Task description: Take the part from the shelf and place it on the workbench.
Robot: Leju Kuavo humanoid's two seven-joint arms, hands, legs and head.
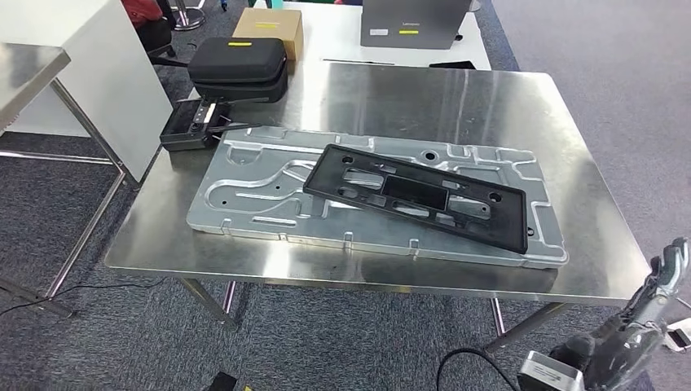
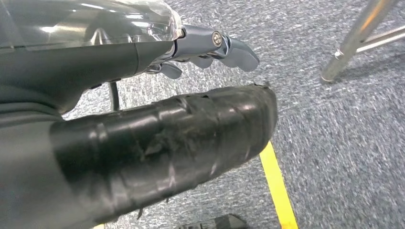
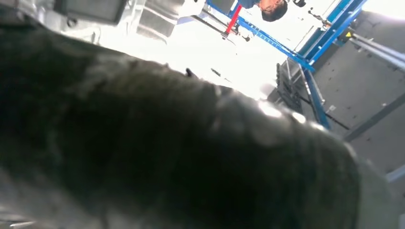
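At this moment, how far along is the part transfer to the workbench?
Looks essentially done: the black part lies flat on the grey metal plate on the workbench. Nothing is in hand: the right hand hangs beside the bench, the left hand over carpet, both holding nothing. Nothing visibly remains.

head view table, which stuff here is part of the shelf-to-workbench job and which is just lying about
Part of the job:
black plastic frame, lying on the silver metal plate
steel workbench
right hand, low beside the bench

Just lying about:
black zip case
small black device
cardboard box
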